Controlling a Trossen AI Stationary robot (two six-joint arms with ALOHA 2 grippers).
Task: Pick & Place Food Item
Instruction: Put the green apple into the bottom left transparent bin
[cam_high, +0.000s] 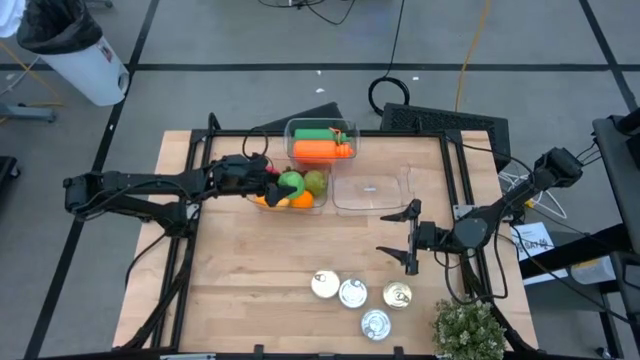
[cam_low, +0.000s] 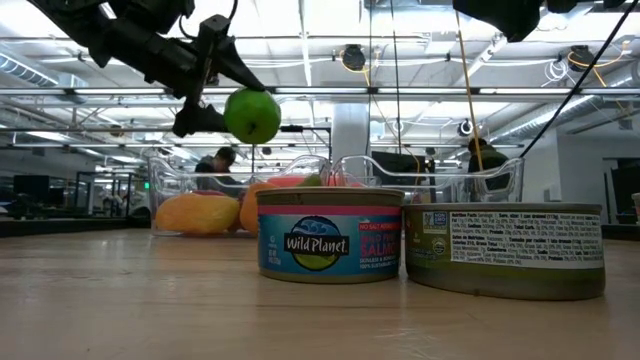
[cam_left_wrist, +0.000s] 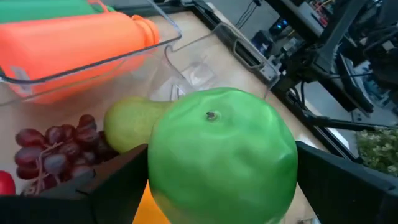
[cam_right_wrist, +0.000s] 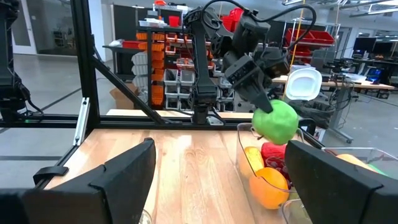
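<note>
My left gripper (cam_high: 284, 184) is shut on a green apple (cam_high: 291, 181), above a clear container (cam_high: 262, 203) of fruit at the table's middle. In the low view the apple (cam_low: 252, 116) hangs well above the container (cam_low: 165, 190). In the left wrist view, a pear (cam_left_wrist: 126, 122) and red grapes (cam_left_wrist: 53, 152) lie in the container under the apple (cam_left_wrist: 221, 155). My right gripper (cam_high: 410, 236) is open and empty over the table's right part, in front of an empty clear container (cam_high: 372, 190). My left gripper pinches the apple between its two fingers (cam_left_wrist: 118, 186), one on each of two opposite sides (cam_left_wrist: 160, 177). The fingers come from the table's left, slanting down. The apple is lifted clear above the fruit container, its stem end (cam_left_wrist: 210, 115) turned toward the wrist camera.
A second clear container (cam_high: 322, 128), holding long orange and green items, stands behind the fruit container. Several tins (cam_high: 352, 293) stand near the table's front edge, with a small plant (cam_high: 468, 330) at the front right corner. Bare wood lies at the front left.
</note>
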